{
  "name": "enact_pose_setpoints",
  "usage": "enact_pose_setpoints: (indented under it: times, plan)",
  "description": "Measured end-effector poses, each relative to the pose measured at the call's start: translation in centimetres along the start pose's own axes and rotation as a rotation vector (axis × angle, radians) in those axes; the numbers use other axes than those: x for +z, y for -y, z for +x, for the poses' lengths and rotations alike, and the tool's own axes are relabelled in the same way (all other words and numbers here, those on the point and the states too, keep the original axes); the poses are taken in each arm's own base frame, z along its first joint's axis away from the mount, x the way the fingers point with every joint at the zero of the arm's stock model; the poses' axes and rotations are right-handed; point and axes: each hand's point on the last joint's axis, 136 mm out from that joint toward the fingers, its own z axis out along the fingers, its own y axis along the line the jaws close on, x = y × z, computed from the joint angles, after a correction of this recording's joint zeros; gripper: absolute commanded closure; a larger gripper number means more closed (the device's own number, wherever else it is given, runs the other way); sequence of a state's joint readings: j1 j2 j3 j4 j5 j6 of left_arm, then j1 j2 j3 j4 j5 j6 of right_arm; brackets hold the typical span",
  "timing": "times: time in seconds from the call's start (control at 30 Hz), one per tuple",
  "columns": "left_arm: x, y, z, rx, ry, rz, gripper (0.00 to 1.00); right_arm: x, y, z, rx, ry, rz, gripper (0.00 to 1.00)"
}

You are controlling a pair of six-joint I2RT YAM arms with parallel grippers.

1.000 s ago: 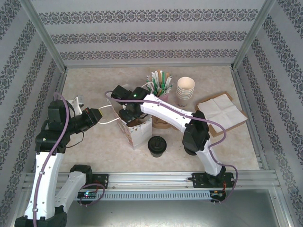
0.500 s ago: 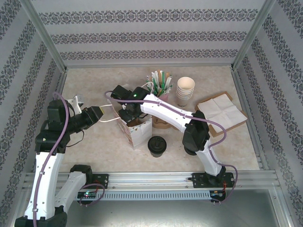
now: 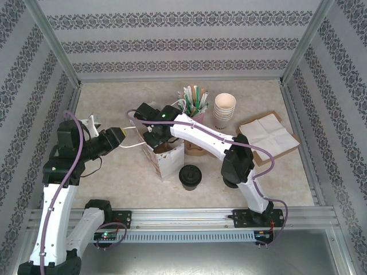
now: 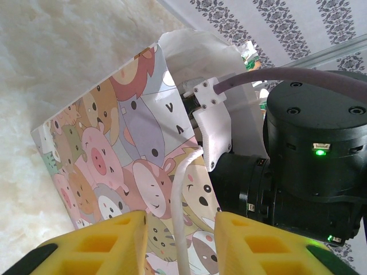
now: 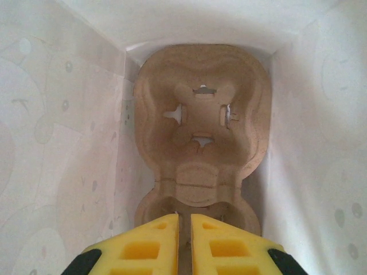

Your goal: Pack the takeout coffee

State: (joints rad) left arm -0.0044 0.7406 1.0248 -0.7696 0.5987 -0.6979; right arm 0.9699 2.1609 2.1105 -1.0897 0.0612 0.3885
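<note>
We read the left pincer (image 4: pixel 180 230) as stationed at the cartoon-printed paper bag (image 3: pixel 167 158) to steady it. Its yellow fingers stand apart, and the white handle cord (image 4: pixel 180 189) runs loosely between them without being squeezed. The right pincer (image 5: pixel 184 222) is sunk deep inside the bag, its fingers drawn together to a thin slit over the brown cardboard carrier (image 5: pixel 200 132). We cannot tell whether they nip the carrier's near rim. The carrier lies flat on the bag's floor with its wells empty, presumably so that a cup can seat upright there. The takeout coffee (image 3: pixel 190 175) is not yet packed. It stands upright on the tabletop (image 3: pixel 129 180) just in front of the bag, towards the arms' bases, a squat cup with a round black lid pressed on and a wall that looks dark from above.
</note>
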Motion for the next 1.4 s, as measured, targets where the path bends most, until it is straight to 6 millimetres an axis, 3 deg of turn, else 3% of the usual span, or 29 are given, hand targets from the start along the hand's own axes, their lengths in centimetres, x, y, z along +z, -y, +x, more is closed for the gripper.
enact_pose_setpoints:
  times: [0.5, 0.97, 1.4]
  plan:
    - [0.0, 0.0, 0.0, -0.004, 0.000, 0.000, 0.93, 2.6, 1.4, 0.0, -0.001, -0.018, 0.014, 0.87]
    - [0.0, 0.0, 0.0, -0.005, -0.001, -0.001, 0.95, 7.4, 1.3, 1.4, 0.005, -0.081, -0.009, 0.87]
    - [0.0, 0.0, 0.0, -0.005, -0.001, -0.001, 0.95, 9.1, 0.8, 1.9, 0.012, -0.091, -0.039, 0.89]
